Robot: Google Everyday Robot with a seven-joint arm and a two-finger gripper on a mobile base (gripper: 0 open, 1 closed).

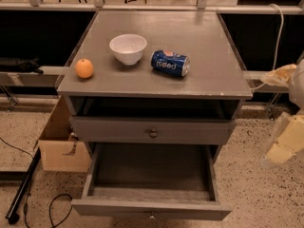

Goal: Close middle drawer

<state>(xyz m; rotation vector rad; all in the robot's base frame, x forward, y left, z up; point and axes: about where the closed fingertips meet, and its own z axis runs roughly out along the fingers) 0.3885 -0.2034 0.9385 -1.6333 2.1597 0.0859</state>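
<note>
The middle drawer stands pulled far out of the grey cabinet, toward the camera. Its flat front faces the lower edge of the view, and the front's long axis runs left to right across the view. Its two side walls run back into the cabinet body, and the bare grey drawer bottom lies open to view between them. A small knob shows at the centre of the front, close to the picture's bottom edge.

Above it the upper drawer front, with a dark knob at centre, sits parallel to it and nearly flush with the cabinet. A dark gap lies between this front and the worktop.

On the worktop an orange rests near the left front corner. A white bowl stands upright beside it, nearer the middle. A blue can lies on its side just right of the bowl, with its length running left to right.

The tool hangs at the right edge of the view, over the speckled floor. It is well apart from the cabinet and touches neither drawer. Its fingers are wide apart.

A cardboard box sits on the floor against the cabinet's left side.
</note>
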